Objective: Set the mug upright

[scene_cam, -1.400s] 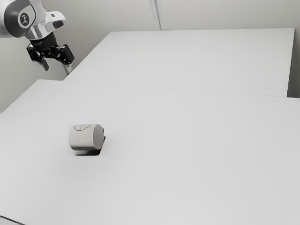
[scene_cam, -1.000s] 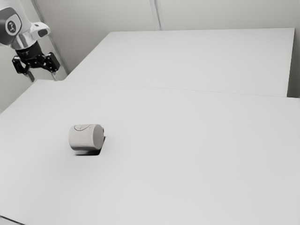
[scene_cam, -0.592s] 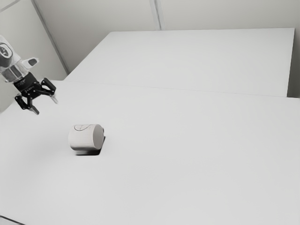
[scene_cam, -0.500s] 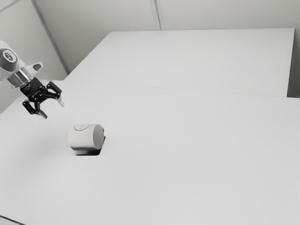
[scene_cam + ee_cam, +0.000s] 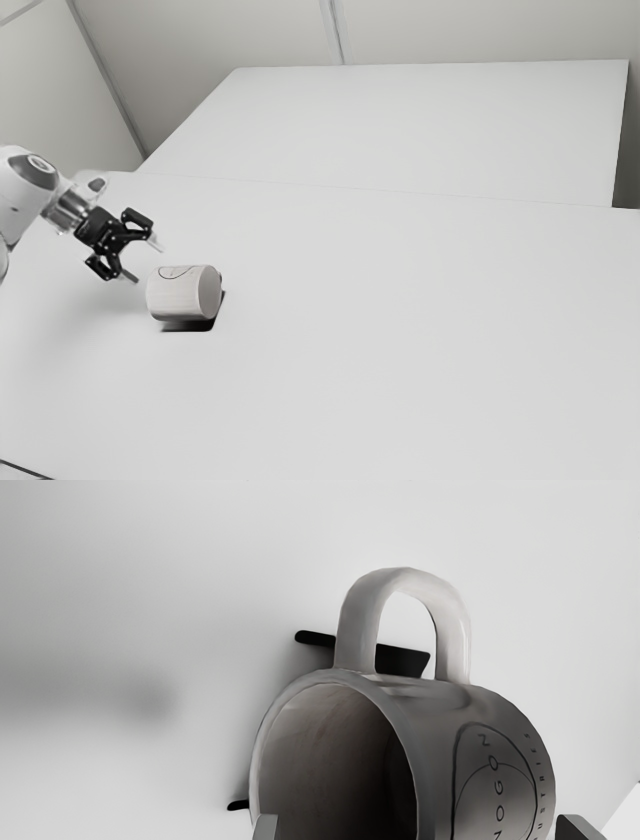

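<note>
In the exterior view my gripper stands open above the table, just to the left of and slightly above the mug. The pale mug lies on its side, its flat base facing the exterior view's right. The wrist view looks into the open mouth of the mug, whose handle juts out from its side and whose wall bears printed lettering. Fingertips of my open gripper appear far apart at the bottom edge, with the mug showing between them; contact cannot be told.
The white table carries the mug and its dark shadow. Behind it, a second white surface extends toward the back wall. A thin dark line crosses the exterior view's lower left corner.
My arm first swung toward the exterior view's left, then came down and back toward the right, bringing the open gripper close to the mug. The mug has not moved.
</note>
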`<state>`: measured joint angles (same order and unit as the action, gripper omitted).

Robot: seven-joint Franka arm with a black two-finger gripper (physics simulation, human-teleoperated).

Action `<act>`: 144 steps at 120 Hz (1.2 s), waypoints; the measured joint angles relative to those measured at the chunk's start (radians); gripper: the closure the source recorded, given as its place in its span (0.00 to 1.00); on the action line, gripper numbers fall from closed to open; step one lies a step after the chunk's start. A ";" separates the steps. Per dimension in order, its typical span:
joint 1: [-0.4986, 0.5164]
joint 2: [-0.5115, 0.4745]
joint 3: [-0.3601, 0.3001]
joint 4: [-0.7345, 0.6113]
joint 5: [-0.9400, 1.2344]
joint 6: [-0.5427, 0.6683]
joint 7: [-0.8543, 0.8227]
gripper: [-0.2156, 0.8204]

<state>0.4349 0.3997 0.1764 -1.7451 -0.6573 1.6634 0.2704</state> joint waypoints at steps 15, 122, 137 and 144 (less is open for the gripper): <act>0.003 0.025 0.000 -0.014 -0.080 -0.001 0.038 0.21; -0.024 0.030 -0.024 -0.025 -0.279 -0.090 0.149 0.93; -0.056 0.016 -0.022 -0.026 -0.265 -0.083 0.151 0.94; -0.097 -0.010 -0.022 -0.028 -0.224 -0.059 0.151 0.95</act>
<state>0.3378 0.3896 0.1546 -1.7732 -0.8815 1.6048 0.4215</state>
